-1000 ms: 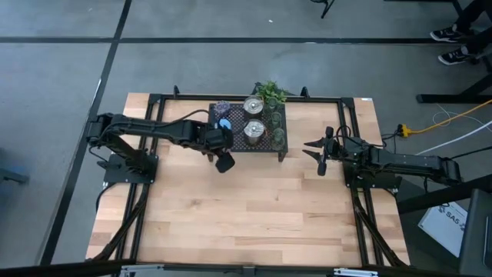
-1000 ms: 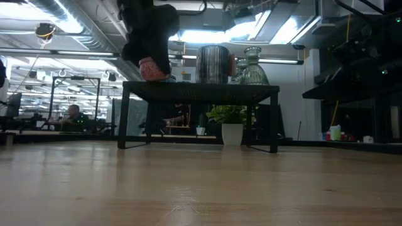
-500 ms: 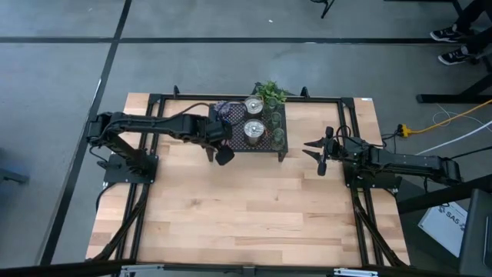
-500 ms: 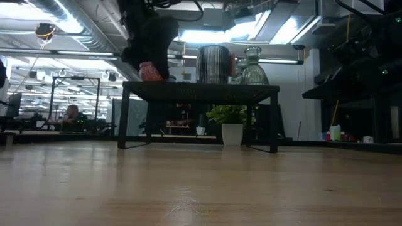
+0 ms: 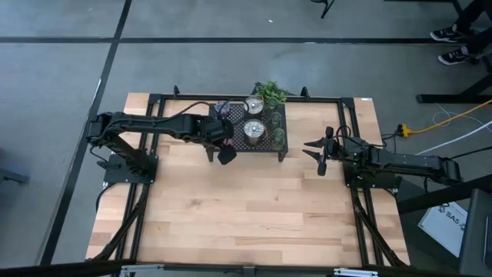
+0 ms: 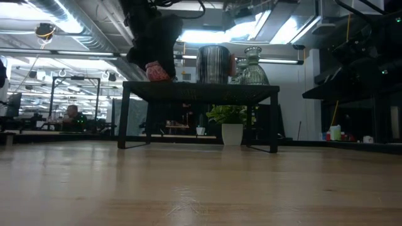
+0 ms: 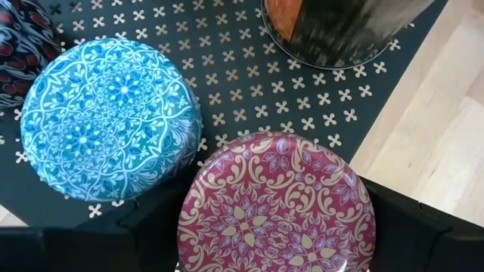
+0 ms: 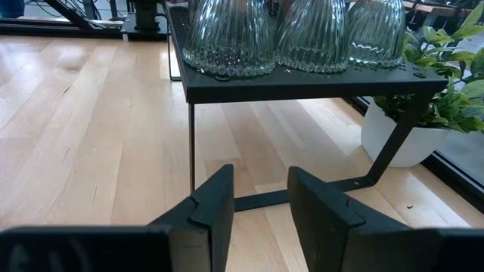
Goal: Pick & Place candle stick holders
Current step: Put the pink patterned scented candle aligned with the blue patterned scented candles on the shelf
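Note:
A black mesh rack stands at the table's far middle. On it are a glittery blue holder, a purple one, two silver ones and three glassy cups. My left gripper is over the rack's near left corner, shut on the pink holder, which also shows in the low view. My right gripper is open and empty, to the right of the rack, low over the table. My left gripper pinches the pink holder between its two fingers, one on each opposite side of its round rim. The fingers come from above, slanting toward the far edge. The holder sits top up, at the height of the rack's top; whether it rests there I cannot tell.
A small green plant in a white pot stands behind the rack. Bare wooden table lies in front of the rack. A black frame runs around the table's edges.
My left gripper has gone a little toward the table's far edge with the pink holder, from in front of the rack to over its near left corner, and now hides the blue holder from above. It has stayed shut on the holder.

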You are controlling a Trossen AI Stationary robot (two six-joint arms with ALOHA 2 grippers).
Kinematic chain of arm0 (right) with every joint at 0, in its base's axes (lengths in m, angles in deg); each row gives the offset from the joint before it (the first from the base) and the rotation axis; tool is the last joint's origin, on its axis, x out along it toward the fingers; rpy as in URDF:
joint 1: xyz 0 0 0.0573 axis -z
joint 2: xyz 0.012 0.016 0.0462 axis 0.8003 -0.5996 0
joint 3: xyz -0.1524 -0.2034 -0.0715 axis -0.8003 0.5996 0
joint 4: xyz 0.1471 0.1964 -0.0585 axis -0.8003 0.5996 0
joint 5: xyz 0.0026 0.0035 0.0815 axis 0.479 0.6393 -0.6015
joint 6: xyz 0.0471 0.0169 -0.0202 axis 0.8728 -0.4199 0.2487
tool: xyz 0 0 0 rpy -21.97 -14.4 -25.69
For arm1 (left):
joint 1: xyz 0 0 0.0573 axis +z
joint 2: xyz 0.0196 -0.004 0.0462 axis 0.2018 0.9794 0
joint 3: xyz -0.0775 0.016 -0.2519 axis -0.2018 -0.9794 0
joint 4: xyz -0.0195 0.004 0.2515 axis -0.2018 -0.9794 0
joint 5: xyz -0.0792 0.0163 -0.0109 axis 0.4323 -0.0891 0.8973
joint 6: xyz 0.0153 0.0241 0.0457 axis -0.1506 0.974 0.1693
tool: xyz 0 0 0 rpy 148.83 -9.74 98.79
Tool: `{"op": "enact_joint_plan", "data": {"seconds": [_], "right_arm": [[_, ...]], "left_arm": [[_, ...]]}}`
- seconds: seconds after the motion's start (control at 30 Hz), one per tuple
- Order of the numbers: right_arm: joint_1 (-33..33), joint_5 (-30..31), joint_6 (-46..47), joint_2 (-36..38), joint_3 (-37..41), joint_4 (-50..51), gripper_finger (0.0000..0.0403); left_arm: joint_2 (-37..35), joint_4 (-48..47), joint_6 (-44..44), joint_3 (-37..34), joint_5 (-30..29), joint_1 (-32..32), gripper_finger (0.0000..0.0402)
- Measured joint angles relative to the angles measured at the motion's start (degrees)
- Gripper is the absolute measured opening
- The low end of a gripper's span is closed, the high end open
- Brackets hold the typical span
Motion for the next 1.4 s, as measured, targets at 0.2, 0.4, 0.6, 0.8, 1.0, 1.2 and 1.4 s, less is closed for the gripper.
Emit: {"op": "enact_joint_plan", "data": {"seconds": [0.2, 0.4, 0.6, 0.8, 1.0, 1.2, 1.4], "right_arm": [[0.0, 0.0, 0.0, 0.0, 0.0, 0.0, 0.0128], [0.0, 0.0, 0.0, 0.0, -0.01, 0.02, 0.0128], [0.0, 0.01, 0.0, 0.0, -0.01, 0.01, 0.0128], [-0.01, 0.0, 0.0, 0.0, 0.0, 0.0, 0.0128], [0.0, 0.02, 0.0, 0.0, -0.01, 0.01, 0.0128], [-0.02, 0.02, 0.0, 0.0, 0.0, 0.0, 0.0128], [-0.02, 0.02, 0.0, 0.0, -0.02, 0.02, 0.0128]], "left_arm": [[0.0, 0.17, -0.02, 0.0, -0.85, 0.0, 0.0313], [0.0, 0.24, 0.83, 0.0, -0.9, 0.0, 0.0317], [0.0, 0.2, 0.87, 0.0, -0.9, 0.0, 0.0318], [0.0, -0.97, 0.9, 0.0, -0.92, 0.0, 0.0318], [0.0, -1.27, 0.9, 0.0, -0.94, 0.0, 0.0318], [0.0, -1.26, 0.92, 0.0, -1.79, 0.0, 0.0318], [0.0, -1.25, 0.94, 0.0, -2.93, 0.0, 0.0318]]}}
